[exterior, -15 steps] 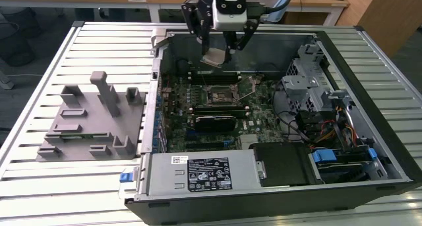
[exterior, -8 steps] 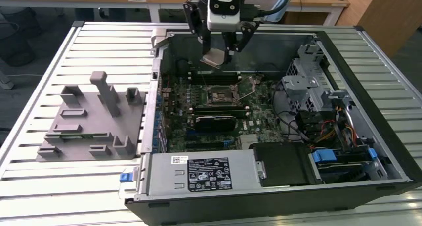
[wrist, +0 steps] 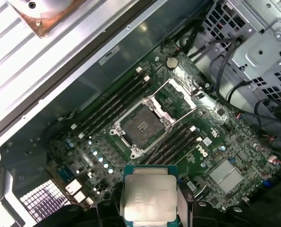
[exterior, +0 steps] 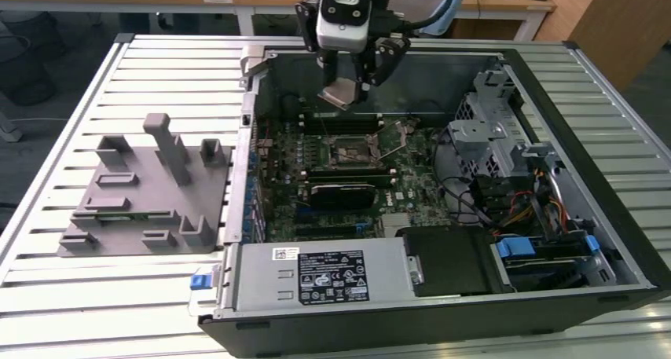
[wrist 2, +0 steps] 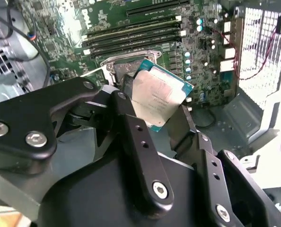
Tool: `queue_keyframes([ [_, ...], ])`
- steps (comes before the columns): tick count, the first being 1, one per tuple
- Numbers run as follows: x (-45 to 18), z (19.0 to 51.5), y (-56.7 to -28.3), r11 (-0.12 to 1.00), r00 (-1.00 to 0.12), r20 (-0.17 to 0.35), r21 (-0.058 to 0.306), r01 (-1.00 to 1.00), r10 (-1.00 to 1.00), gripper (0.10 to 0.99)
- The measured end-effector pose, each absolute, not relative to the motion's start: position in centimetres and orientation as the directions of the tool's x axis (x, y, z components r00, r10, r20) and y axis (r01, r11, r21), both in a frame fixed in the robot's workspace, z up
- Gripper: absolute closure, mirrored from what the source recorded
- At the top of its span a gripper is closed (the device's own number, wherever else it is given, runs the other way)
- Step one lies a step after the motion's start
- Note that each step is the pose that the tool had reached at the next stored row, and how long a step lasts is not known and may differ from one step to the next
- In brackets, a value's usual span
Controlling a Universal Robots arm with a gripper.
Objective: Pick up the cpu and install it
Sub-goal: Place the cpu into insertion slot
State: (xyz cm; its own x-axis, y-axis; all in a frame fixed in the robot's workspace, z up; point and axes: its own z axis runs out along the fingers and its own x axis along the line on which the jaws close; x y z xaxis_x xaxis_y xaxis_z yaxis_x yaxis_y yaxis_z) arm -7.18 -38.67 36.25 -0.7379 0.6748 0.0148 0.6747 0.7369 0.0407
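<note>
**A:** Tool state?

**B:** The black two-finger tool [wrist 2: 154, 111] is clamping the small flat square cpu with the silvery metal top [wrist 2: 160, 97]. The fingers [wrist 2: 131, 124] are pinching two opposite edges, so the gap is fairly wide, chip-width.

**A:** Where's the chip sitting?

**B:** It isn't seated. It's hanging in the air between the fingertips, looking tilted in the exterior view. The silvery face is showing in both wrist views, with a thin greenish rim around it.

**A:** Socket?

**B:** The dark square socket frame [wrist: 141, 124] is lying on the green motherboard [wrist: 225, 142], below the tool and well apart from the chip. Its dark contact field is lying exposed. The hinged metal cover plate [wrist: 179, 97] is standing flipped open just beside the frame. The thin metal lever [wrist: 171, 132] is running along one side of it.

**A:** Anything else near the tool?

**B:** Long black memory slots [wrist: 109, 109] are flanking the socket on both sides, also below the tool. All of this is sitting inside the open black computer case [exterior: 419, 331], which is lying on its side on the slatted metal counter [exterior: 105, 296]. The tool is hovering inside the case opening, near the far wall.

**A:** Tray?

**B:** The grey plastic tray with upright posts [exterior: 147, 194] is sitting on the counter outside the case. It's well apart from the tool, toward the exterior view's left.
</note>
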Motion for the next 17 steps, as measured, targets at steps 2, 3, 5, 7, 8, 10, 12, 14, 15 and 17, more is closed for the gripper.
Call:
queue_keyframes([
  [2,-7.18,36.2,-38.66,0.715,-0.716,0.015,0.041,0.698,0.698,0.553],
  [3,-7.18,36.18,-38.66,0.704,-0.705,0.015,0.041,0.709,0.709,0.553],
  [5,-7.18,36.13,-38.65,0.682,-0.683,0.015,0.041,0.73,0.73,0.553],
  [7,-7.18,36.09,-38.64,0.66,-0.661,0.015,0.041,0.751,0.751,0.553],
  [8,-7.18,36.06,-38.64,0.648,-0.649,0.015,0.041,0.761,0.761,0.553],
  [10,-7.18,36.01,-38.63,0.624,-0.625,0.015,0.041,0.78,0.78,0.553],
  [12,-7.18,35.96,-38.62,0.601,-0.602,0.015,0.041,0.798,0.799,0.553],
  [14,-7.18,35.89,-38.62,0.578,-0.579,0.014,0.04,0.815,0.815,0.553],
  [15,-7.18,35.85,-38.61,0.567,-0.568,0.014,0.04,0.823,0.823,0.553],
  [17,-7.18,35.79,-38.6,0.545,-0.546,0.014,0.04,0.838,0.838,0.553],
])
